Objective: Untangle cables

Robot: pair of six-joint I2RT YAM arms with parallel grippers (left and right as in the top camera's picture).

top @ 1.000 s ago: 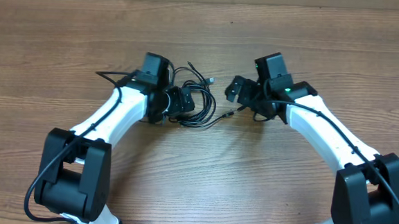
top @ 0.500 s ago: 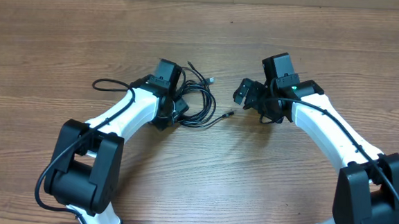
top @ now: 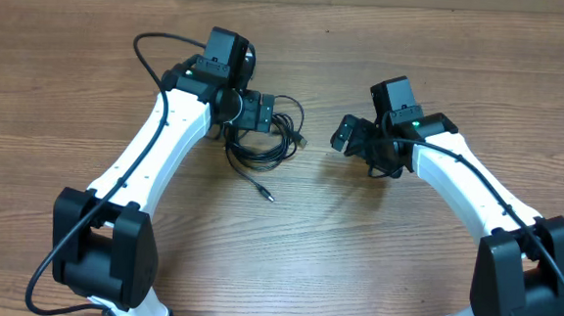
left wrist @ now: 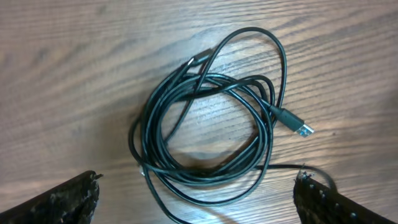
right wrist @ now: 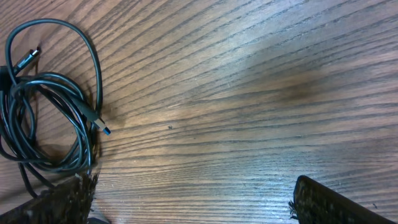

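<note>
1. Cables (top: 261, 145) are lying as one loose coil on the table (top: 285, 266), toward 11 o'clock from the middle in the overhead view, right under our left gripper (top: 263, 116).
2. We're seeing the left gripper (left wrist: 198, 182) hanging released over the coil, fingers spread wide and gripping nothing. Our right gripper (top: 346, 134) is also gaping empty, sitting apart at the coil's 3 o'clock.
3. We're thinking of going for a free end, not the bundle. The USB plug (left wrist: 297, 124) is poking out at the coil's 3 o'clock, and a tail ending in a small plug (top: 268, 196) is trailing toward 5 o'clock.
4. We're guessing that pinning the coil with one gripper while easing an end outward slowly is safest, since yanking would probably tighten the crossings.
5. We're not spotting any brand, label or readable writing on the cords or plugs.
</note>
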